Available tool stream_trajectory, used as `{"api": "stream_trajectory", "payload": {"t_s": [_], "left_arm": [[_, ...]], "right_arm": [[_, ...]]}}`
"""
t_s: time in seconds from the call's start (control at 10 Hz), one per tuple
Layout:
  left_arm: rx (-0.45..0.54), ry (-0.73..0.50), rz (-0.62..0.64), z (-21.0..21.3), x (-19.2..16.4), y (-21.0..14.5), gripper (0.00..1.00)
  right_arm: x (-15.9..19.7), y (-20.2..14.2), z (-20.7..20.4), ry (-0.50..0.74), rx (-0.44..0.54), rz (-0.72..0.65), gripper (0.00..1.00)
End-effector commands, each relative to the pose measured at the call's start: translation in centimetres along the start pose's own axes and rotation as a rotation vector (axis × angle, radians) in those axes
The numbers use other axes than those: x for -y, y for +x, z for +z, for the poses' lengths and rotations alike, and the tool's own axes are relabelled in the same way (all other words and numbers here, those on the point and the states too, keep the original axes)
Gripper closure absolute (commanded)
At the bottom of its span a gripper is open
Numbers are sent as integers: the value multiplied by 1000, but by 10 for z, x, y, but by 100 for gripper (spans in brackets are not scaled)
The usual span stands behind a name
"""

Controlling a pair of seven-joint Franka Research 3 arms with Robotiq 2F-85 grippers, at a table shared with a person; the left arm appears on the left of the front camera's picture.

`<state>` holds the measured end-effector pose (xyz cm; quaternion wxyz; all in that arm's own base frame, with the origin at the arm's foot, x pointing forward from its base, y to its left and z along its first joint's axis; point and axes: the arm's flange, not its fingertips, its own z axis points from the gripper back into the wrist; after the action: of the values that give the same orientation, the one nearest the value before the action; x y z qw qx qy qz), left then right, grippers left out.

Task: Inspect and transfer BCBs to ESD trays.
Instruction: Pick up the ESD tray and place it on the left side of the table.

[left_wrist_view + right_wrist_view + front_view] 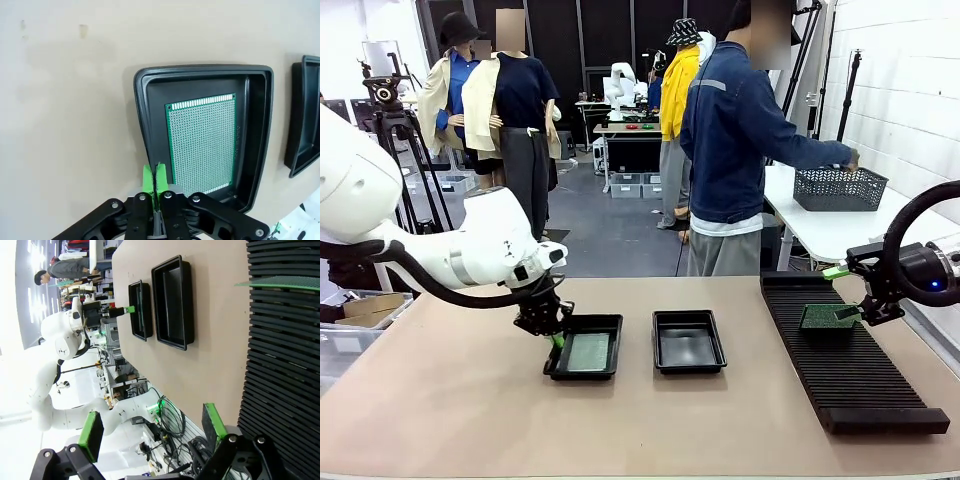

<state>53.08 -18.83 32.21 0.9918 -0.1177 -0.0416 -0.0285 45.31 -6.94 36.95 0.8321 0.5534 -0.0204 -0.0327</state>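
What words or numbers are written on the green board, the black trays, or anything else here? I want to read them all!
Nothing here can be read as a word or number.
Green board: just rows of tiny holes, no readable print.
Its black tray: a faint mark on the inner wall, too blurred to read.
Other tray and ribbed rack: no labels seen.

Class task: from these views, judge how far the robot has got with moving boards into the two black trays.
Done: one BCB lies flat in the left ESD tray, and the left gripper is shut on its rim. In hand: the right gripper hangs open near a second BCB in the slotted rack, not gripping it. Left: moving that board; the other ESD tray holds none.
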Motion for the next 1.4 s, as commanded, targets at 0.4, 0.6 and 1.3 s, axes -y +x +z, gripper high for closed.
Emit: {"api": "stream_trajectory", "payload": {"t_s": [0.4,0.6,1.3], "left_arm": [[-16,47,-9,28,-73,-12,100],[-57,53,-12,35,-100,-11,100],[-2,37,80,55,-194,-8,100]], "right_arm": [[5,8,3,163,57,-12,0],[6,11,3,175,30,0,0],[4,6,0,149,28,-26,0]]}}
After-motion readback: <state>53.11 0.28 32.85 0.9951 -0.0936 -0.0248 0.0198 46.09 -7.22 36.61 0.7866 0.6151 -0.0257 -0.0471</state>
